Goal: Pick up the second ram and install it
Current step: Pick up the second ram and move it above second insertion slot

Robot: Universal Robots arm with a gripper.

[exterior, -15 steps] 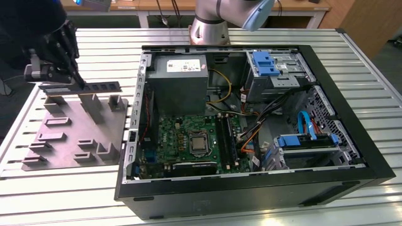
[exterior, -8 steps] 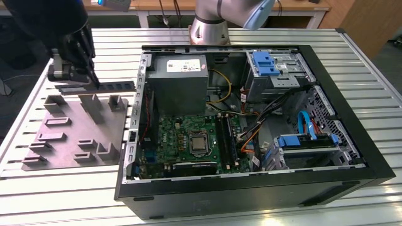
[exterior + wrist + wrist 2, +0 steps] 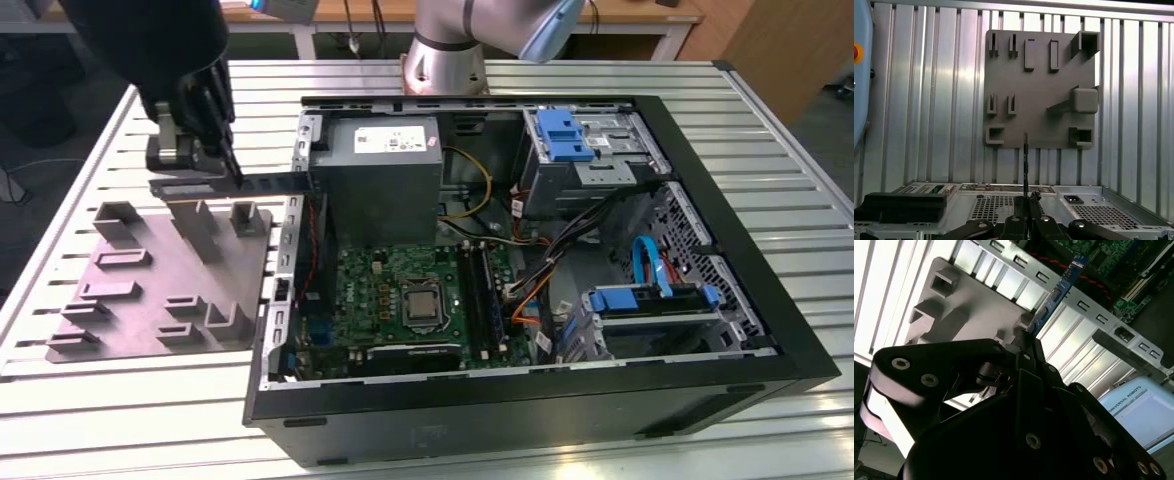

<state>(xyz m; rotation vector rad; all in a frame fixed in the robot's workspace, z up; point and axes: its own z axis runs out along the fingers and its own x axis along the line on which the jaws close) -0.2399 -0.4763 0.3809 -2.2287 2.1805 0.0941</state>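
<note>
The pincer (image 3: 224,172) (image 3: 1029,342) (image 3: 1026,199) was clenched on the second ram (image 3: 274,179) (image 3: 1054,295) (image 3: 1025,157), its dark fingers (image 3: 1021,365) pressed together near the middle of the stick. The stick ran straight out on both sides of the fingertips. In the first wrist view it was edge-on, a thin dark line; in the second wrist view its flat face showed, dark with a bluish cast.

Directly under the pincer and the stick lay the grey fixture plate (image 3: 160,270) (image 3: 969,305) (image 3: 1039,90), with its upright tabs and blocks. The stick hung over the edge of the plate that faced the case. I could not tell whether it touched a tab or hung free of the plate.

The plate rested on the slatted metal surface (image 3: 107,400) (image 3: 929,100), which spread out beneath the pincer on every side.

Just past one tip of the stick stood the open computer case (image 3: 534,410), its perforated metal edge (image 3: 1089,310) the nearest part. Inside it, farther from the pincer, were the grey power supply (image 3: 380,175), the green motherboard (image 3: 387,290) below that, and the blue-fronted drive cages (image 3: 567,135) on the side well apart from the pincer.
</note>
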